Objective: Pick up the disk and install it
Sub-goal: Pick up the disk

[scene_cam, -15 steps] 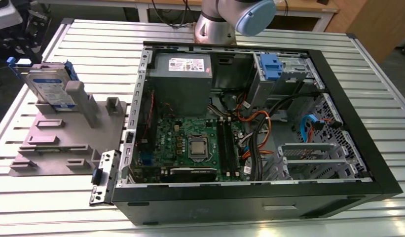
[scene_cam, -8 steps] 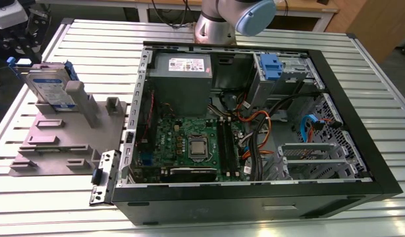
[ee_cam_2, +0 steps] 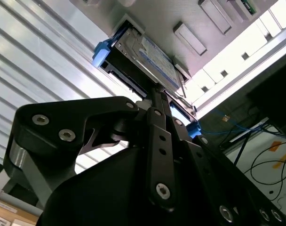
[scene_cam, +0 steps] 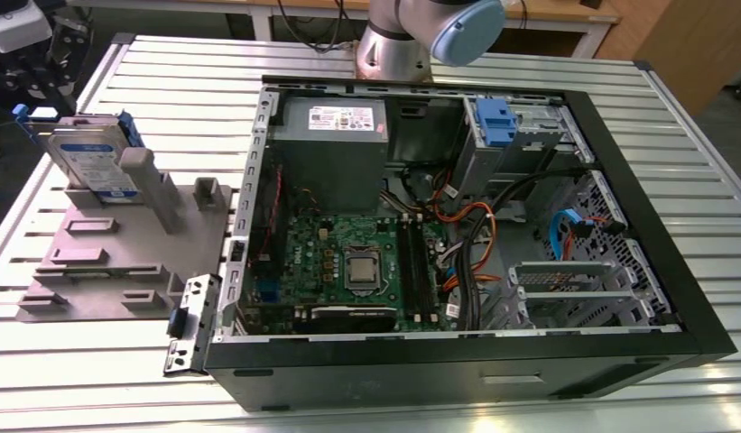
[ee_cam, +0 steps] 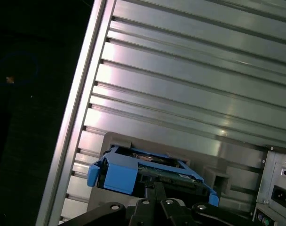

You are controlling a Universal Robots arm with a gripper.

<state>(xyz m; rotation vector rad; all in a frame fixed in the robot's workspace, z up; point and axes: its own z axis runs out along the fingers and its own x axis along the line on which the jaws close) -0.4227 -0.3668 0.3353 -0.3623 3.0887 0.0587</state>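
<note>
The disk (scene_cam: 93, 158) stands on edge in a grey holder (scene_cam: 106, 262) at the exterior view's left, its white-and-blue label facing out and blue rails along its sides. My gripper (scene_cam: 35, 83) hangs just beyond it, near the table's far left corner. In both wrist views the thin black fingers meet in front of the disk's blue-railed edge (ee_cam: 147, 167). The gripper (ee_cam_2: 156, 92) looks shut, with nothing between its fingers, close to the disk (ee_cam_2: 152, 56) and not around it. The fingers come together at the gripper's (ee_cam: 154, 187) tip.
An open computer case (scene_cam: 659, 271) lies on the slatted metal table (scene_cam: 129, 379) to the holder's right. Inside are a grey power supply (scene_cam: 334, 135), a motherboard (scene_cam: 358, 262), cables and a drive cage with a blue clip (scene_cam: 496, 122). The arm's base (scene_cam: 406, 36) stands behind the case.
</note>
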